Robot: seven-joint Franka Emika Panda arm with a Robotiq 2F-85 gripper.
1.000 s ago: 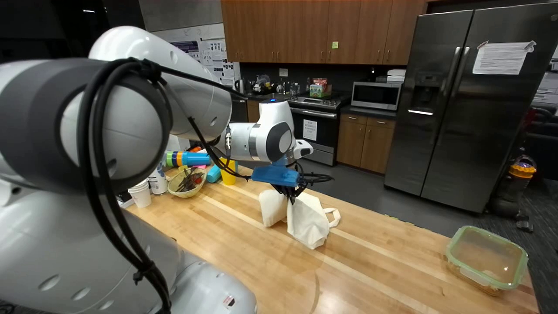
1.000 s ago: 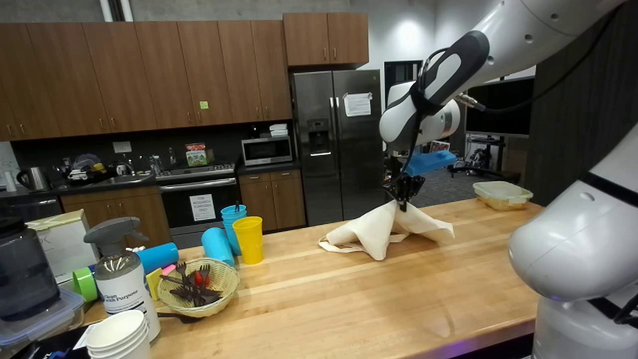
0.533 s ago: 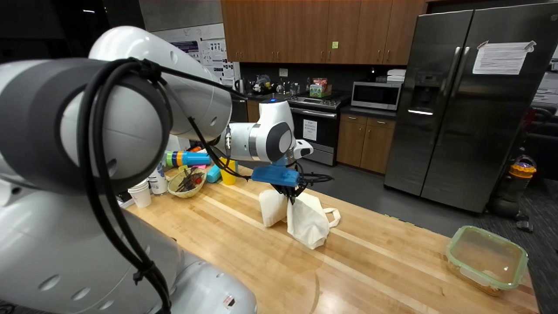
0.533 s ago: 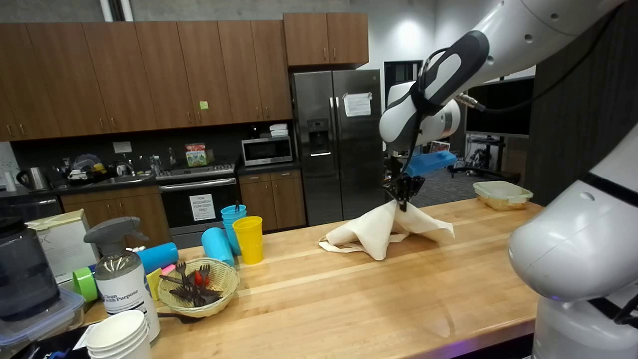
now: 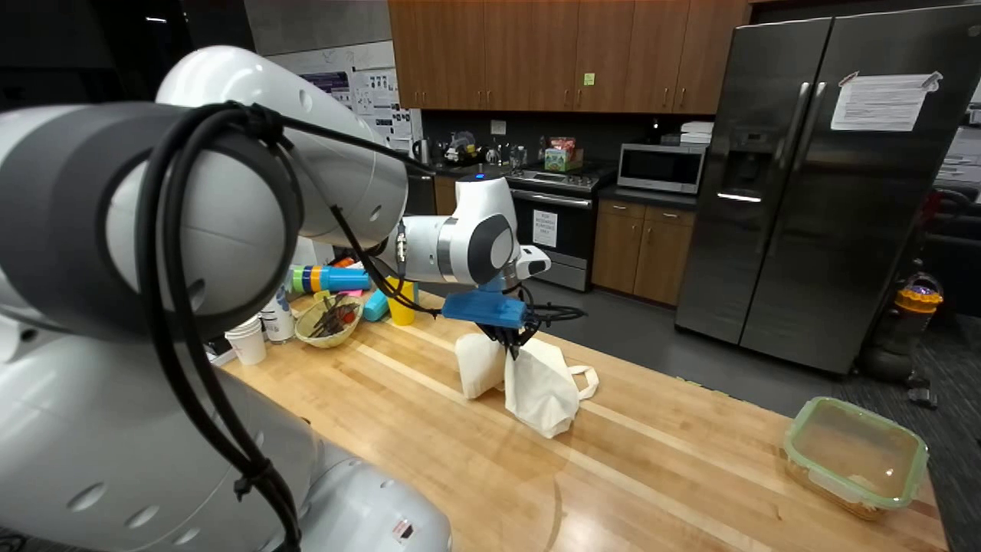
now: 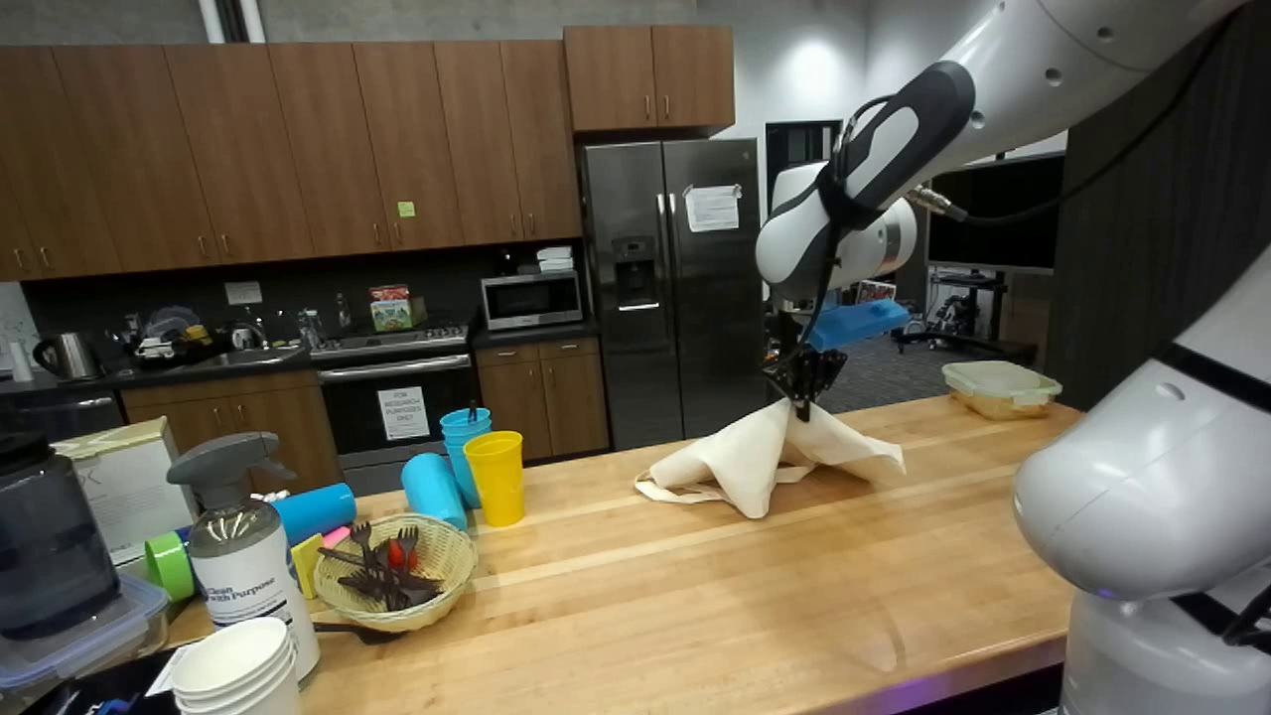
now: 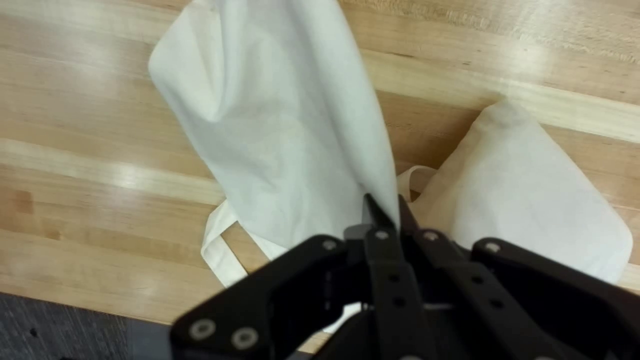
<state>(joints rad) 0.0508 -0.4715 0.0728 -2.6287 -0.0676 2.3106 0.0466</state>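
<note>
A cream cloth bag [image 5: 540, 391] with strap handles is on the wooden table, and it also shows in an exterior view [image 6: 740, 462] and the wrist view [image 7: 285, 130]. My gripper [image 7: 384, 200] is shut on a pinched fold of the bag near its middle. The fold is drawn up into a peak, and the sides slope down to the table. The gripper [image 5: 511, 351] points down just above the table in both exterior views [image 6: 801, 409]. One strap loop [image 7: 220, 245] lies at the left in the wrist view. Cloth hides part of the fingertips.
A glass container with a green-rimmed lid [image 5: 857, 452] stands near the table's end. A basket of dark forks [image 6: 452, 581], a yellow cup [image 6: 495, 479], blue cups [image 6: 434, 490], a spray bottle [image 6: 248, 566] and white paper cups [image 6: 238, 660] stand at the opposite end.
</note>
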